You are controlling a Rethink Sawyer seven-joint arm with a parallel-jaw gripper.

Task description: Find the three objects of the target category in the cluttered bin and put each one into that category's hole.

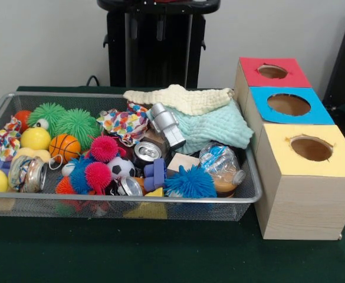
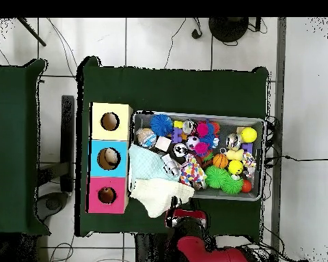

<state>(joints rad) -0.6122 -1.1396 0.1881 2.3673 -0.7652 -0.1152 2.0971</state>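
Many toys fill mesh bin (image 1: pixel 252 194), cloths (image 1: pixel 210 121) overhanging

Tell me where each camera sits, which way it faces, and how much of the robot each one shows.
Front view: across the table, facing the pedestal at the far side; looks at the bin and three boxes. Gripper visible at the top.
Overhead view: above the table, looking straight down; the red arm shows at the bottom edge, near the cloths.
Shared: bin, yellow box, blue box and red box, turned half round between views.
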